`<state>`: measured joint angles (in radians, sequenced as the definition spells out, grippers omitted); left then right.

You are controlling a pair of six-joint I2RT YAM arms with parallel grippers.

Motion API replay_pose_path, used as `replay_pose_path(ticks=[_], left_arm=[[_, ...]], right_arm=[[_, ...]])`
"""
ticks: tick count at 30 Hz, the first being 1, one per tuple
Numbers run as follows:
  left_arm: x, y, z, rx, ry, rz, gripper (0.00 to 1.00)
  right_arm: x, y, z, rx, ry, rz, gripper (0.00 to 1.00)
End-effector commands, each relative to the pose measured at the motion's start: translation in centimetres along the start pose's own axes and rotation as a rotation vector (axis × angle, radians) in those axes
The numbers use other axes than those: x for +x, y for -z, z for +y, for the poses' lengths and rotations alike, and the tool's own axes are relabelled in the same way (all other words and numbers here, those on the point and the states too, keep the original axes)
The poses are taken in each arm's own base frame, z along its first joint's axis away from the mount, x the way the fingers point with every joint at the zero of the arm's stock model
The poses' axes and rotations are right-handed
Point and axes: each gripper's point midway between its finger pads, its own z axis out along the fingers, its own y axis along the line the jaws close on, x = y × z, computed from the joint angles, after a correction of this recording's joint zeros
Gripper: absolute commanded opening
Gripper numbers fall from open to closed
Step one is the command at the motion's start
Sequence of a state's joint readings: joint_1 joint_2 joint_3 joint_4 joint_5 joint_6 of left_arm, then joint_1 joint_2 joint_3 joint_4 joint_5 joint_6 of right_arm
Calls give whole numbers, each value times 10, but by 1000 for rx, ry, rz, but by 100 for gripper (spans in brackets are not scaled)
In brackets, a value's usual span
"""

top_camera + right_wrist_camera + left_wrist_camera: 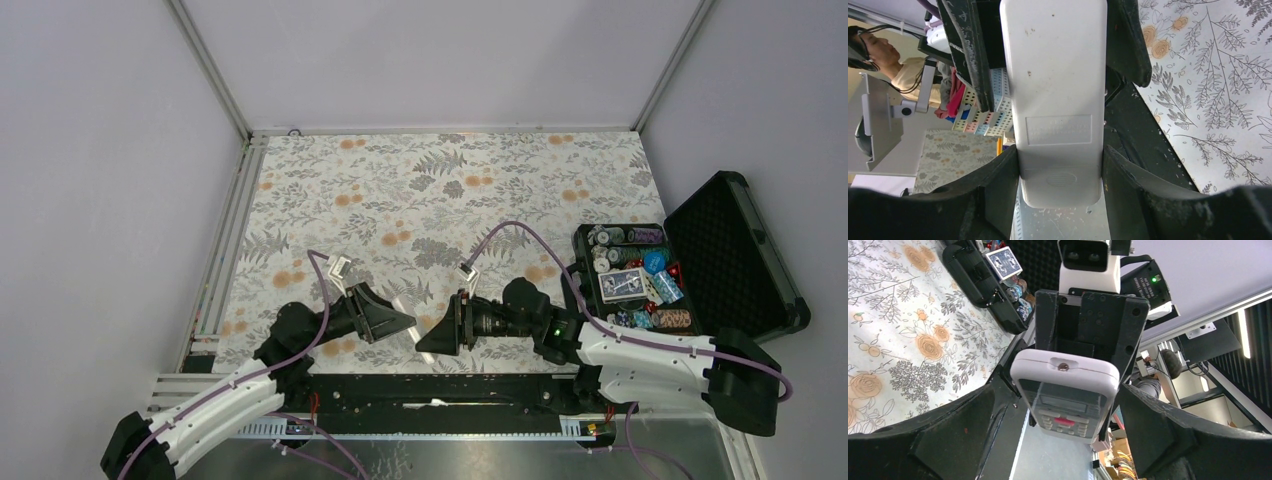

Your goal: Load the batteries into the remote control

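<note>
Grey leaves and orange flowers cover the cloth on the table, and plain pale walls stand around it. Both arms reach in low at the near edge and meet in the middle, tip to tip. Between them is the remote control, up off the table and held in the air. The right gripper is squeezed onto it. Its two black fingers press on the long sides near one end. The right wrist view looks at the plain white back, where a small label box and a little oval mark show. The back looks closed. The left gripper comes from the other end. Its fingers sit wide open around both long sides, so it is not clamped on the remote control. In the left wrist view the grey screen and a red button show on its front. Off to the right on the table lies a black case with its lid open. Inside are round chips in stacks and a card deck with a blue back. The case is well apart from both grippers. A person with headphones sits beyond the table in the right wrist view.
</note>
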<state>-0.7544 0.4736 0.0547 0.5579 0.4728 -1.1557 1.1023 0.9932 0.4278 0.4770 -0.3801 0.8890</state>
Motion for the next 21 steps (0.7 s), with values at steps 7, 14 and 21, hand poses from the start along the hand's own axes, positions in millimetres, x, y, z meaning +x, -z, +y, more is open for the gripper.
replay_pose_path(ticks=[7,14,21], left_arm=[[-1,2,-23,115,-7,2,78],[0,2,-26,135,-2,12,47],[-1,-1,-11,59,12,5,0]], right_arm=[[-11,0,13,-104,-14,-83,8],[-11,-2,3,-75,-10,-98,12],[-10,1,-9,-17,19,-108,52]])
